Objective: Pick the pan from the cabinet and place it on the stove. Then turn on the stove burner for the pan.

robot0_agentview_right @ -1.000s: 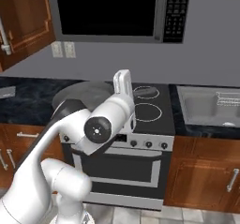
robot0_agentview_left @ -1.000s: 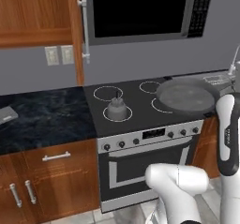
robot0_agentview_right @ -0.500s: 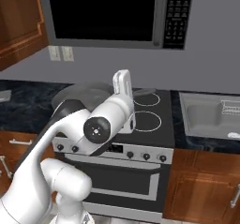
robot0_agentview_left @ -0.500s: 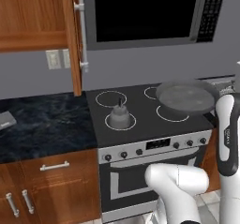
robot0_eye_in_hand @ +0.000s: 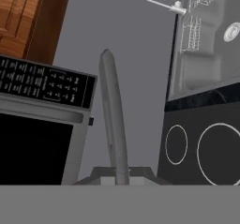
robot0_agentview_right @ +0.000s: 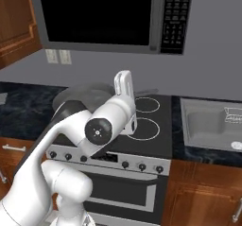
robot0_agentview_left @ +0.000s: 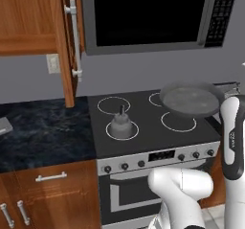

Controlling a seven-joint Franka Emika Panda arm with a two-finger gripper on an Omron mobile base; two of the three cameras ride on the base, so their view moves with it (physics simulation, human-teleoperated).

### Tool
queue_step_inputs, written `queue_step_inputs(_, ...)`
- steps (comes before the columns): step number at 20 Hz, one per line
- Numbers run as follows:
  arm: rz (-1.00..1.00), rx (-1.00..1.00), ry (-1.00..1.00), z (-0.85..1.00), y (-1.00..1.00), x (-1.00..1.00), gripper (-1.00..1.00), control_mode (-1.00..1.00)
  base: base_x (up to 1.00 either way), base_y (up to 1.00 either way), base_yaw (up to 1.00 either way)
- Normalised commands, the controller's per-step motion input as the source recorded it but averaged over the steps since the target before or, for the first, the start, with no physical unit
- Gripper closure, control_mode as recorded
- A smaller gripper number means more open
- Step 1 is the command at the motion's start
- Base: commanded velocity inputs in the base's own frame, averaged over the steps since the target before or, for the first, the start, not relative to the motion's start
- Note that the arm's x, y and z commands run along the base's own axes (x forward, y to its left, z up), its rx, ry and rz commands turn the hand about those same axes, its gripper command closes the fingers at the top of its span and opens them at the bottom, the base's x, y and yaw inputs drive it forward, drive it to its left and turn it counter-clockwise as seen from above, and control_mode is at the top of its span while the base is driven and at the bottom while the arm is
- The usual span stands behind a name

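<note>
I carried the pan [robot0_agentview_left: 187,100] by its handle [robot0_eye_in_hand: 113,124], my gripper [robot0_eye_in_hand: 120,178] clamped tight on it, in front of the stove. Next I needed to lower it onto 1 burner [robot0_agentview_left: 178,122].

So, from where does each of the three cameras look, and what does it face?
Left base view: behind the arm on its left, facing the stove, the kettle and the pan.
Right base view: behind on the right, facing the stove and the sink; the arm covers most of the pan.
Hand view: on the hand, looking along the pan handle, rolled sideways.
Both base views share stove and pan.
</note>
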Motion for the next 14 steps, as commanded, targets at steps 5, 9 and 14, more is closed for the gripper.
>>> queue_step_inputs(5,0.0,0.0,0.0,0.0,0.0,0.0,1.0,1.0,0.28,-0.04,0.08)
queue_step_inputs(9,0.0,0.0,0.0,0.0,0.0,0.0,1.0,1.0,0.28,-0.04,0.08)
queue_step_inputs(14,0.0,0.0,0.0,0.0,0.0,0.0,1.0,1.0,0.24,-0.01,0.07)
